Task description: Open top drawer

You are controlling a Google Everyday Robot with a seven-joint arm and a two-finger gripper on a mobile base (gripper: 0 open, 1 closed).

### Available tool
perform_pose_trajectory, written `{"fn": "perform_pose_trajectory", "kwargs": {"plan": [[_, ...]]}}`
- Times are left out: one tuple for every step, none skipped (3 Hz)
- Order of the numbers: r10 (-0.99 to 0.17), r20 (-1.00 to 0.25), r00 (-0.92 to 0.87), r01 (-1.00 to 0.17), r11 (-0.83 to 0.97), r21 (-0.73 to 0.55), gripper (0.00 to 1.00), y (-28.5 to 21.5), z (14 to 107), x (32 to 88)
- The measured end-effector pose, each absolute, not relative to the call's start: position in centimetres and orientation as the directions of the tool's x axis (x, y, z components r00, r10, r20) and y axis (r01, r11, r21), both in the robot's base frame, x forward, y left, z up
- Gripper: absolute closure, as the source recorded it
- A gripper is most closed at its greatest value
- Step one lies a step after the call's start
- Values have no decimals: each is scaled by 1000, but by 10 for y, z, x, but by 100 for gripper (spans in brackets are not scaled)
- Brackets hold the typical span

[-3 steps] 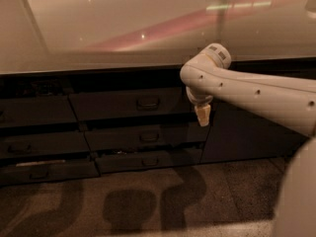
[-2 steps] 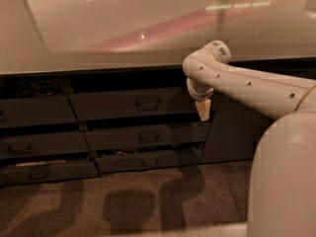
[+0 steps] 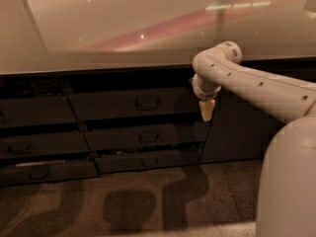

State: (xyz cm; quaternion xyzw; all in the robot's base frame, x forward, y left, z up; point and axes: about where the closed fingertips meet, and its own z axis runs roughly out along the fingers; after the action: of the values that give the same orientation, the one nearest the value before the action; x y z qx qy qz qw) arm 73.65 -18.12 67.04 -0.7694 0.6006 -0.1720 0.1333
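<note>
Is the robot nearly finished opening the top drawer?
Not yet. Done: the arm is at the cabinet, up at the right drawer's height. In hand: the gripper hangs pointing down in front of the right end of the top drawer, to the right of its loop handle and not on it. Left: getting onto the handle and pulling, since the drawer does not look pulled out.

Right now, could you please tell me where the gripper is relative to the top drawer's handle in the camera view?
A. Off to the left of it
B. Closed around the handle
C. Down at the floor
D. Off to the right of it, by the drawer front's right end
D: the gripper hangs to the right of the handle of the top drawer, by that front's right end and apart from the handle.
</note>
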Motion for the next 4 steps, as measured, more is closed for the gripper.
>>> {"fn": "perform_pose_trajectory", "kwargs": {"plan": [[-963, 17, 270, -879, -254, -403, 0, -188, 660, 737], [-956, 21, 291, -873, -275, -404, 0, -187, 660, 737], [-963, 35, 266, -897, -261, -357, 0, -189, 649, 742], [-978, 42, 205, -941, -209, -265, 0, -212, 622, 751]]}}
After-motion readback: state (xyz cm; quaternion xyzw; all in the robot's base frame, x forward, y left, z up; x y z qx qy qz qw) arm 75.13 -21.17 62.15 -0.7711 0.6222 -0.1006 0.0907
